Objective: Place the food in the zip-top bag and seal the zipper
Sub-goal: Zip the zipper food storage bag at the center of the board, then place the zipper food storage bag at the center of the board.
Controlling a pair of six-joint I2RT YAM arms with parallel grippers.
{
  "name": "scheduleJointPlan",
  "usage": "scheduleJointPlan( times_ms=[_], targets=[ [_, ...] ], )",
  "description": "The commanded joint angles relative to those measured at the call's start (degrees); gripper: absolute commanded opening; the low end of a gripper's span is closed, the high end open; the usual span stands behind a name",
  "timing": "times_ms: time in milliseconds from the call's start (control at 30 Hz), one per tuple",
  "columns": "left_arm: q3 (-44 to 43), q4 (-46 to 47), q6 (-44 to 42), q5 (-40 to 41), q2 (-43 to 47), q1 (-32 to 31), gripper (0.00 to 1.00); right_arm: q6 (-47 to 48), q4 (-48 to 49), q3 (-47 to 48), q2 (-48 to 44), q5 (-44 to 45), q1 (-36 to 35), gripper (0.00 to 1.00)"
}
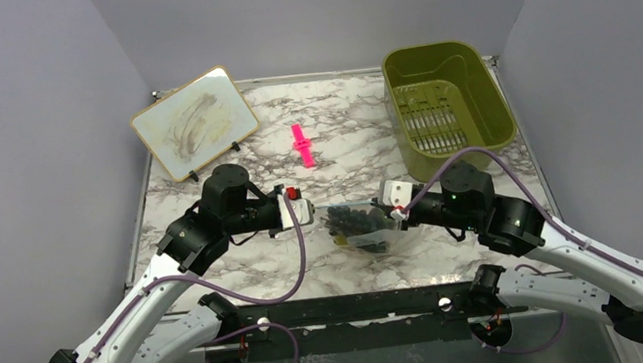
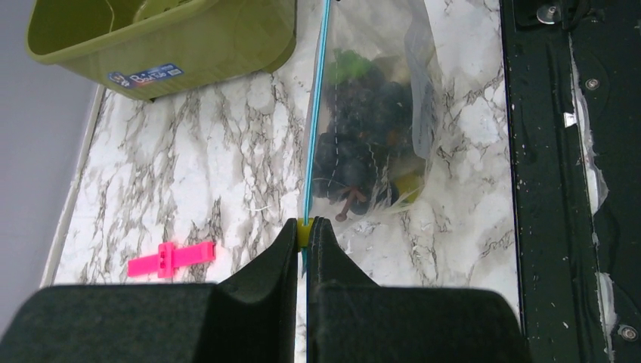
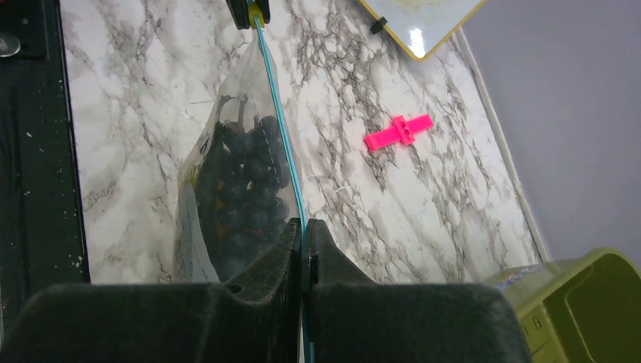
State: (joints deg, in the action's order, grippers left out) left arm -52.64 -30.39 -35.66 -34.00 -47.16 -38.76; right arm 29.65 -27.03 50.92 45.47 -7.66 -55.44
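- board (image 1: 195, 122): far left, back of the marble table (image 1: 247, 278), propped at a tilt; white face w/ grey smears, no writing legible.
- l gripper (image 2: 304, 234): tips pressed together, clamped on the left end of the zipper (image 2: 314, 113); small yellow bit shows between the tips.
- clip (image 1: 301, 145): pink, flat on the table behind the bag, well apart from both arms.
- bag (image 1: 362, 225): clear, strung between the two grippers near the table's front edge, zipper pulled straight along its top; can't tell if its bottom touches the table.
- food: inside the bag. dark grapes (image 2: 359, 151) fill most of it, green bit on one side, yellow piece (image 2: 408, 185) low in a corner; other pieces too hidden to tell.
- white patch on the bag wall in the r wrist view, text not legible.
- r gripper (image 3: 304, 231): tips together, pinching the zipper's right end.
- bin (image 1: 446, 103): olive green, back right, upright, slotted floor; blue sticker (image 2: 145, 76) on its side, starts "ba", rest too small to read.
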Motion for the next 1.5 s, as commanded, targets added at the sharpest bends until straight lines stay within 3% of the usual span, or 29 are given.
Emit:
scheduleJointPlan(
  times_ms=[0, 300, 400, 500, 633, 767, 967, 1100, 1300, 1467],
  targets=[
    [-0.5, -3.1, -1.2, 5.8, 1.4, 0.3, 0.0, 0.7, -3.4, 1.2, -3.6, 8.8, 0.3, 0.01],
    [0.4, -3.8, -1.2, 12.4, 2.6, 0.3, 0.0, -1.4, -3.1, -1.1, -3.7, 4.7, 0.3, 0.01],
    [-0.1, -3.8, -1.0, 12.2, 3.5, 0.3, 0.01, -1.3, -1.4, -1.6, -3.5, -0.8, 0.3, 0.01],
    [-1.4, -3.8, 0.1, 12.4, 5.0, 0.3, 0.14, -1.9, -0.6, -1.1, -2.5, -6.1, 0.3, 0.01],
    [-4.2, -3.8, 2.1, 11.7, 7.3, 0.3, 0.44, -2.7, -1.0, -1.1, -0.5, -14.5, 0.3, 0.01],
    [-5.1, -1.6, 3.6, 14.3, 10.0, 0.3, 0.55, -4.1, 0.4, -0.8, 1.4, -23.9, 0.2, 0.01],
    [-6.8, 2.9, 7.2, 20.7, 12.4, 0.3, 0.72, -16.0, 11.2, 2.5, 5.4, -35.6, 0.2, 0.01],
    [-8.8, 5.3, 8.9, 25.2, 12.3, 0.3, 0.84, -24.3, 19.5, 2.0, 9.1, -30.3, 0.3, 0.01],
    [-9.5, 6.4, 9.8, 30.0, 12.0, 0.3, 0.9, -22.9, 15.4, 3.6, 20.0, -13.5, 0.6, 0.01],
    [-8.3, 5.9, 11.7, 31.4, 11.2, 0.3, 0.99, -21.0, 20.1, 0.9, 26.1, -8.1, 6.8, 0.01]
  ],
)
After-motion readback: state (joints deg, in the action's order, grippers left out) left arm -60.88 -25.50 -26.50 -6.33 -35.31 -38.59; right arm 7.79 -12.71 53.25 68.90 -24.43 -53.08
